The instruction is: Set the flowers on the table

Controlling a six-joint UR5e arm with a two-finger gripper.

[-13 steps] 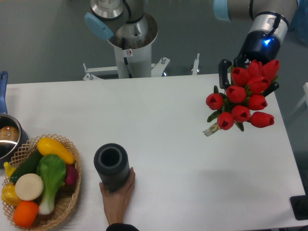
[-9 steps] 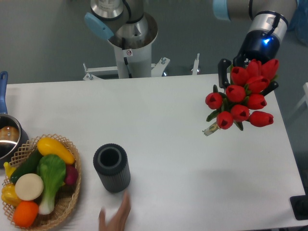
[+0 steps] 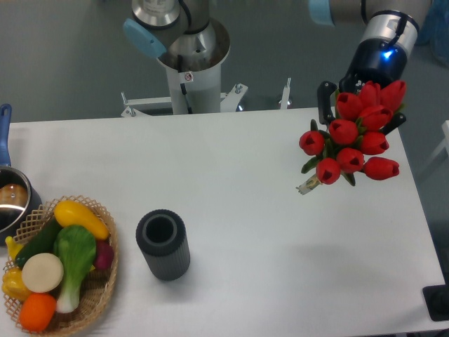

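Above the white table (image 3: pixel 231 210), the angled end effector (image 3: pixel 358 105) clamps the flowers (image 3: pixel 353 144).

The table (image 3: pixel 231 210) is a smooth, matt white surface with no visible grain. The flowers (image 3: pixel 354 140) at the upper right have glossy red heads that look like plastic, with duller green leaves. The dark cylinder (image 3: pixel 163 246) at lower centre looks like ribbed matt rubber or plastic. The basket (image 3: pixel 98 291) at lower left is rough woven wicker; the fruit and vegetables (image 3: pixel 56 263) in it have a smooth, slightly shiny plastic look. The pot (image 3: pixel 10 203) at the left edge is polished metal. The robot base (image 3: pixel 189 42) at upper centre is brushed metal.
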